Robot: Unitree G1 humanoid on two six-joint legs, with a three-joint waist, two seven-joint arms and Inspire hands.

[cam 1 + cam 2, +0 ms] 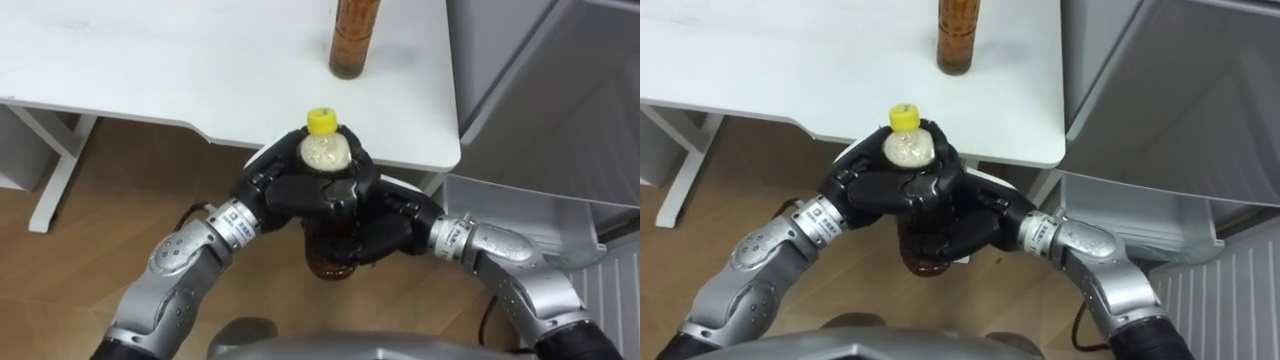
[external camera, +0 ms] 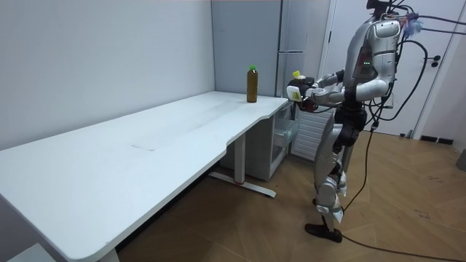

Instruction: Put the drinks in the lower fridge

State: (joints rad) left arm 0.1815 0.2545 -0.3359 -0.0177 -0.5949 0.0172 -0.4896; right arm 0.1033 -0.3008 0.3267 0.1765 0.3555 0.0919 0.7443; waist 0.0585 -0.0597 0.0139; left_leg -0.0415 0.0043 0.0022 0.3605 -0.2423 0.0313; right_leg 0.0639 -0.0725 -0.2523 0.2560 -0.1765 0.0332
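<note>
Left eye view: left hand [image 1: 285, 192] and right hand [image 1: 388, 226] both clasp one brown drink bottle [image 1: 325, 152] with a yellow cap. It is upright, with fingers curled round its body, left hand higher, right hand lower. The bottle is held off the counter [image 1: 200, 60], just short of its near edge. Beyond the hands a second brown bottle [image 1: 355, 40] stands on the counter. The fridge [image 1: 540, 100] is right of the right hand. Room view: the robot stands at the counter's end.
</note>
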